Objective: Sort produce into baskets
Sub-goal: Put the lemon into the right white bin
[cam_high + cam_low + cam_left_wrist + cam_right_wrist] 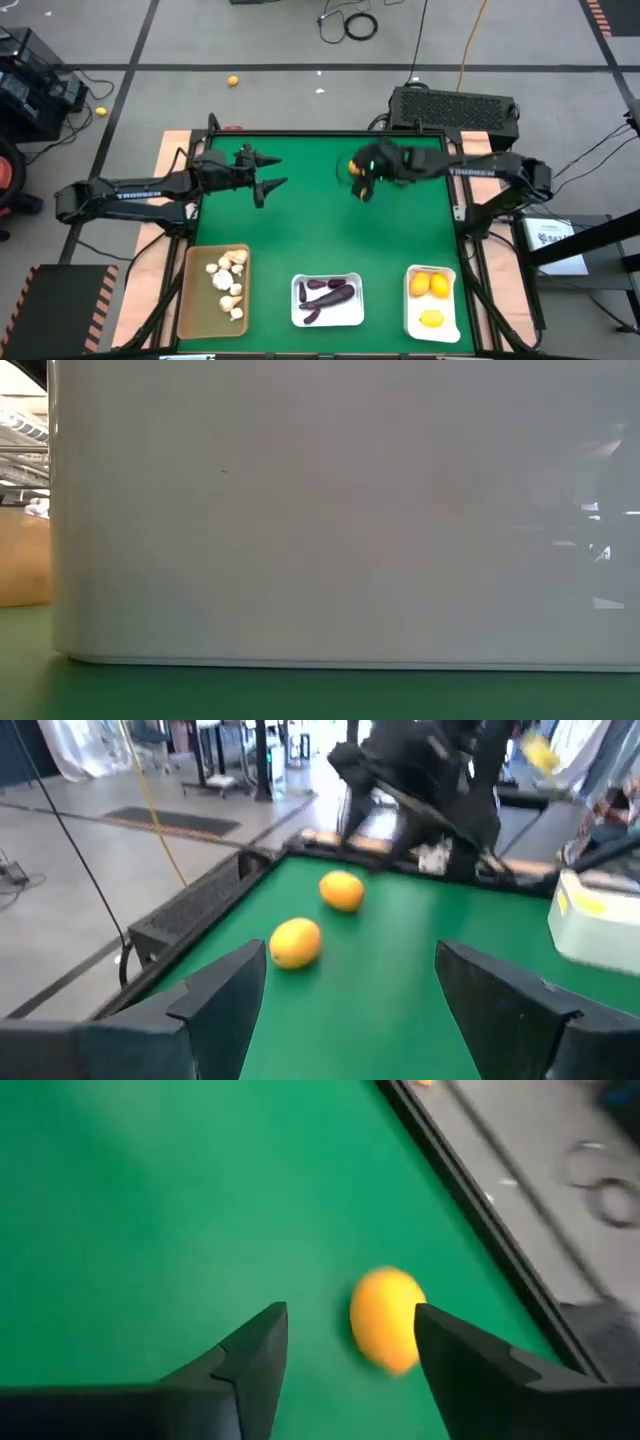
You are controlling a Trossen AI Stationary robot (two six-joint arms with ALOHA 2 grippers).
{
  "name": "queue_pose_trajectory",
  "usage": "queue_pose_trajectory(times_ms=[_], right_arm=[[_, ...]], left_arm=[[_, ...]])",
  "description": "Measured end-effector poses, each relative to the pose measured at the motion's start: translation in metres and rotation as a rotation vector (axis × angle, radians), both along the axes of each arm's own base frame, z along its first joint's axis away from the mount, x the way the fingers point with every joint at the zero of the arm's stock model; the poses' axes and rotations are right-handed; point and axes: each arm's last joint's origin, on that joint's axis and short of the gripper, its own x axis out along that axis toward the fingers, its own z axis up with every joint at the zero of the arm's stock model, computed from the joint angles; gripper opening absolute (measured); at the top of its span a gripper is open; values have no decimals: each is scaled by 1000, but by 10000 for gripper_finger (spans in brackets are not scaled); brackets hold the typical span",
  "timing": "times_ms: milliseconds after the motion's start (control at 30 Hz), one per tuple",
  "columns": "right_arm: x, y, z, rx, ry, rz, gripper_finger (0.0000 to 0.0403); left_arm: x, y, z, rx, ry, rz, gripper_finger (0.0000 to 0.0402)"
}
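Over the far middle of the green table (320, 240), the right gripper (350, 1342) is hovering with fingers parted, gripping nothing, an orange fruit (387, 1320) lying just beside one finger. Only the left wrist view is showing a second fruit (295, 941) nearby, past the wide-open, empty left gripper (345, 995). Grey floor is surrounding the table.

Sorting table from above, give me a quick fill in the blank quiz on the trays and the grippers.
1. The tan tray holds the whitish ____.
2. The middle white tray holds dark ____ pieces.
3. The right white tray holds ____ citrus fruits.
4. The left gripper, apart from any produce, stands ____.

Missing words: bulbs; purple; three; open
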Motion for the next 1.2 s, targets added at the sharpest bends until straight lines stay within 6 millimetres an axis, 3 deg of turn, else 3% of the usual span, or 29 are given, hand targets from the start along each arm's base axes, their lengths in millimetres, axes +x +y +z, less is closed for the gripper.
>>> queue_pose_trajectory(times_ms=[233, 600, 833, 1200], right_arm=[[-18, -77, -2, 43, -81, -87, 271], [-3, -131, -77, 128, 52, -8, 360], [0, -139, -106, 237, 65, 71, 370], [-3, -136, -110, 285, 108, 56, 370]], left_arm=[[1, -1, -4, 16, 35, -12, 299], [1, 0, -3, 19, 30, -5, 299], [1, 0, -3, 28, 28, -2, 299], [1, 4, -5, 18, 42, 20, 299]])
